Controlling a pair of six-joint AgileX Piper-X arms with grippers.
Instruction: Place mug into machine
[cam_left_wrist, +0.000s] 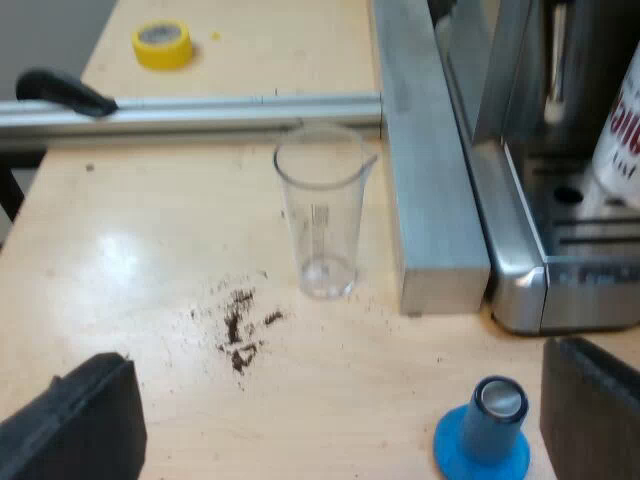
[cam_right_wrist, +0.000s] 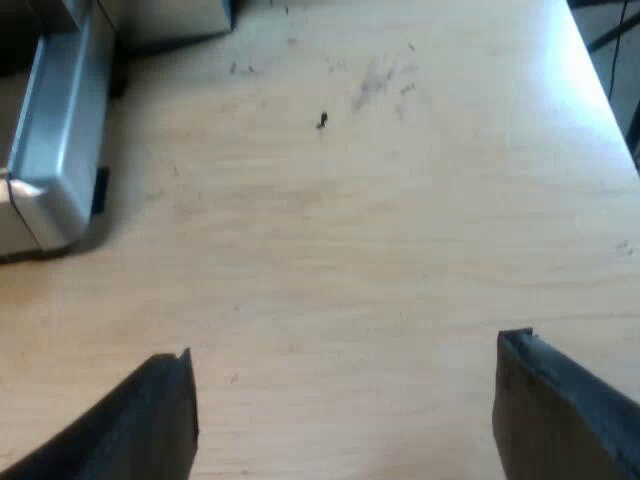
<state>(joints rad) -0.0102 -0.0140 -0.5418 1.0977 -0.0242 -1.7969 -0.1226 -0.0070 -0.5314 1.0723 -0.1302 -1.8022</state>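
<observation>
Left wrist view, right wrist view: left claw (cam_left_wrist: 340, 400) and right claw (cam_right_wrist: 345, 390) spread wide, nothing held.
Left claw hangs over the bench (cam_left_wrist: 120, 260); beyond it lie a yellow tape roll (cam_left_wrist: 161, 45), the upright measuring glass (cam_left_wrist: 320, 210) with spilled coffee grounds (cam_left_wrist: 240, 330) near it, the blue tamper (cam_left_wrist: 485, 430), then the espresso machine (cam_left_wrist: 560, 270) with the white mug (cam_left_wrist: 620, 140) on its drip tray (cam_left_wrist: 590, 235). Right claw hangs over the bench near the machine's corner.

My left hand (cam_left_wrist: 330, 418) hung over the desk (cam_left_wrist: 150, 260), fingers (cam_left_wrist: 70, 425) wide apart. I saw a measuring glass (cam_left_wrist: 320, 210) upright beside spilled grounds (cam_left_wrist: 240, 332), a blue tamper (cam_left_wrist: 485, 432) nearby, and a white mug (cam_left_wrist: 622, 140) on the espresso machine (cam_left_wrist: 520, 270).
</observation>
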